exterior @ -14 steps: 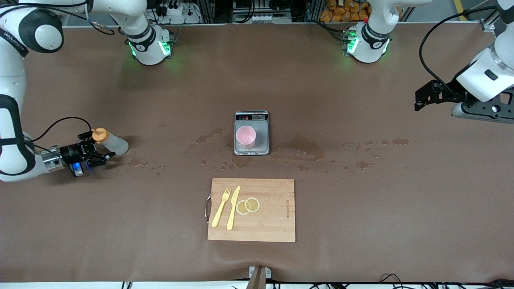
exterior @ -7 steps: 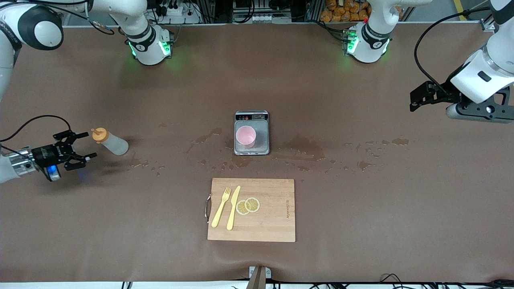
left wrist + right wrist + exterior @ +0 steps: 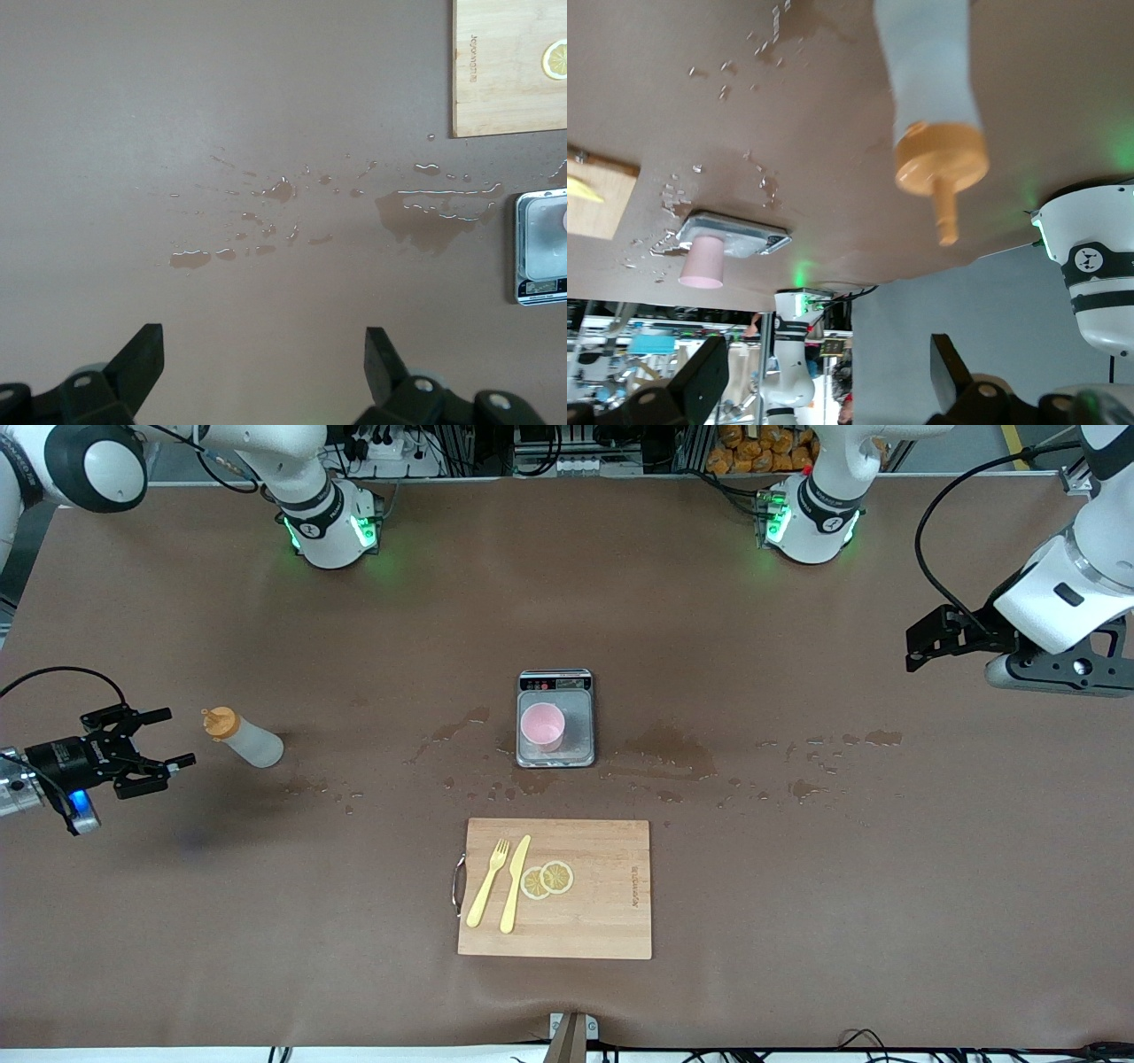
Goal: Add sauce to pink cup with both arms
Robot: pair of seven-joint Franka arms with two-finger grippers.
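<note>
Both arms (image 3: 1063, 593) are glossy white with black joint rings, looping black cables, black grippers and green-lit bases (image 3: 332, 531).

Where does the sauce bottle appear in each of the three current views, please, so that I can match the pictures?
Front view: the sauce bottle stands on the table toward the right arm's end, beside the open right tool.
Left wrist view: not in it.
Right wrist view: large and close, orange cap toward the camera.
Shared landmark: the grey scale carrying the pink cup, also seen in the right wrist view and at the left wrist view's edge.
</note>
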